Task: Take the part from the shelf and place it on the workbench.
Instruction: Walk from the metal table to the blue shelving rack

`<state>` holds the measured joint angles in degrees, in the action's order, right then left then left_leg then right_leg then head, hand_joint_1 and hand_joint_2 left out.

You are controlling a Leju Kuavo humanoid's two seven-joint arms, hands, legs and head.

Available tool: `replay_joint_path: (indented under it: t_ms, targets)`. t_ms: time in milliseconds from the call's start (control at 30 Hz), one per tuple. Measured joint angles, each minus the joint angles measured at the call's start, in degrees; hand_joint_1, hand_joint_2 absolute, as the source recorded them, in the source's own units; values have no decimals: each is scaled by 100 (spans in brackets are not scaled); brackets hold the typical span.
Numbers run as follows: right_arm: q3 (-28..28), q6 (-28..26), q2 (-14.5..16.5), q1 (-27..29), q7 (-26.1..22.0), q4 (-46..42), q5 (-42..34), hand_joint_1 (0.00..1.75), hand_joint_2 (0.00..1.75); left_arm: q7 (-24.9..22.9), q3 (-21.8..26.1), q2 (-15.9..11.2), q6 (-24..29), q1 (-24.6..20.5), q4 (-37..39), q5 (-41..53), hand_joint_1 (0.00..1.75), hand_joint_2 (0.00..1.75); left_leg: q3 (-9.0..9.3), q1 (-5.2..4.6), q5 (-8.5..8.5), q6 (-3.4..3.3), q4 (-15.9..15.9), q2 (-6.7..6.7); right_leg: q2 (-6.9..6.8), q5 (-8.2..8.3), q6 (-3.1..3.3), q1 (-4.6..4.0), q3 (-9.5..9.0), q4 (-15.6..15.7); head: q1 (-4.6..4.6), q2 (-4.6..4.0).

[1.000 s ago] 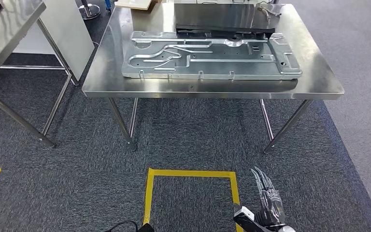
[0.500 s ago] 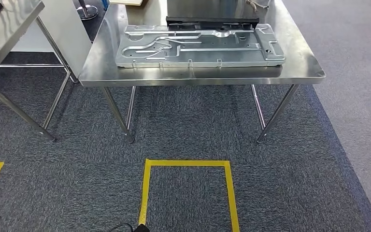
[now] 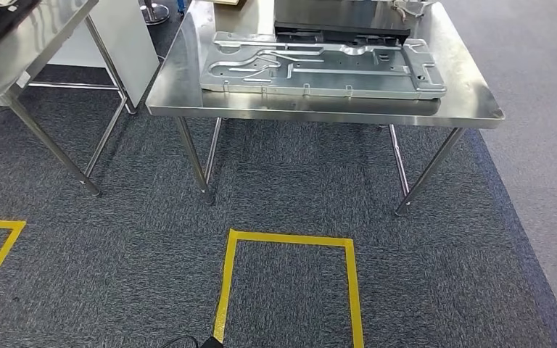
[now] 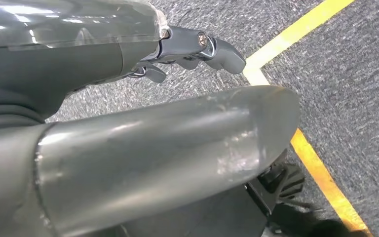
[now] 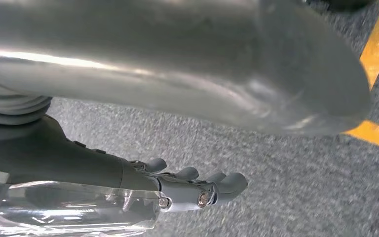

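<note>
Head view: stamped metal part lies flat on steel desk, near front edge; yellow floor tape below. Left wrist view: left hand over carpet, fingers open, holding nothing. Right wrist view: right hand, fingers open, empty.
</note>
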<state>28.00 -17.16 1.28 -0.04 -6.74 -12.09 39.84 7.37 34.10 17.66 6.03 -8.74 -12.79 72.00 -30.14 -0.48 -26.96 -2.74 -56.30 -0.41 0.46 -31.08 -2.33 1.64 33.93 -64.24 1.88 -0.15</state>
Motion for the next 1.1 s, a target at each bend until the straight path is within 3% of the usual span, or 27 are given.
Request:
replay_joint_path:
  t_ms: [33,67,100,200,267,367,400,433,467,533,600,633,700,767,833,900,933,967,1033,1100]
  targets:
    - [0,12,57,-5,-14,13,16,0,0,4,0,0,0,2,0,2,0,0,-88,1,13,39,-89,-51,64,101,-5,16,-249,328,1,0]
    - [0,13,90,-7,-18,18,16,0,0,6,0,0,0,-3,0,2,0,0,-133,-2,12,71,-137,-76,109,141,15,15,-375,558,1,0]
    - [1,13,116,-11,-22,23,16,0,0,8,0,0,0,-6,0,2,0,0,-168,-5,17,105,-169,-97,135,135,46,0,-412,651,1,0]
    - [1,15,151,-19,-29,32,16,0,0,11,0,0,0,0,0,2,0,0,-221,7,38,202,-201,-154,38,190,165,-18,-383,657,1,0]
    - [0,17,152,-24,-31,35,19,0,0,11,0,0,0,3,0,2,0,0,-345,20,-159,266,-468,-131,-44,236,248,2,-358,681,2,0]
    - [0,55,149,-25,-48,41,44,0,0,13,0,-1,0,6,0,2,0,0,-772,57,-728,345,-1503,-54,-172,268,303,-16,-304,681,2,0]
    - [0,76,146,-25,-53,45,61,0,0,12,0,-2,0,13,0,2,0,0,-853,66,-801,360,-1740,-41,-217,275,307,-25,-290,676,2,0]
    - [0,105,144,-26,-52,51,82,0,0,7,0,-4,0,21,0,2,0,0,-835,72,-766,366,-1775,-24,-262,278,308,-30,-280,670,2,0]
    - [0,135,141,-30,-43,58,105,0,0,-2,0,-6,0,27,0,2,0,0,-704,74,-632,362,-1580,3,-304,280,305,-33,-278,663,2,0]
    - [0,200,141,-42,1,74,148,0,0,-31,0,-9,0,25,0,2,0,0,-265,62,-304,326,-803,176,-378,276,283,-43,-285,647,2,0]
    - [-1,257,141,-53,74,86,183,0,0,-56,0,-9,0,6,0,3,0,0,-13,23,-179,258,-262,343,-448,274,226,-70,-281,628,2,0]
    - [-2,286,141,-60,111,90,200,0,0,-68,0,-9,0,3,0,3,0,0,-3,5,-193,224,-188,365,-487,278,193,-83,-279,626,1,0]
    - [-4,337,142,-84,177,96,225,0,0,-83,0,-11,0,16,0,5,0,0,-25,9,-152,141,-154,282,-553,279,125,-81,-280,625,2,0]
    - [-6,369,162,-94,224,99,234,0,0,-91,0,-12,0,22,0,11,0,0,-28,27,-87,47,-109,202,-425,114,72,-58,-208,439,1,0]
    - [-7,385,198,-86,261,108,238,0,0,-92,0,-9,-1,11,0,19,0,0,-62,26,-38,-17,-93,125,-188,-276,47,-40,66,-173,0,0]
    - [-7,400,230,-75,287,118,245,0,0,-92,0,-8,-7,15,0,30,0,0,-102,15,-19,-38,-104,30,-93,-539,36,-37,360,-816,0,0]
    - [-7,411,246,-69,295,122,250,0,0,-92,0,-9,-13,23,0,35,0,0,-112,12,-15,-40,-114,-23,-82,-509,36,-37,397,-903,0,0]
    - [-7,427,261,-66,302,123,255,0,0,-92,0,-10,-21,30,0,41,0,0,-116,12,-15,-37,-127,-79,-74,-368,43,-36,328,-768,0,0]
    - [-7,459,284,-64,315,123,266,0,0,-92,-1,-8,-36,32,0,44,0,0,-124,12,-22,-21,-162,-189,35,22,81,-35,-10,-69,0,0]
    - [-7,470,300,-66,326,124,272,0,0,-92,-2,-5,-44,21,0,45,0,0,-165,5,-31,34,-212,-277,197,203,123,-38,-252,486,1,0]
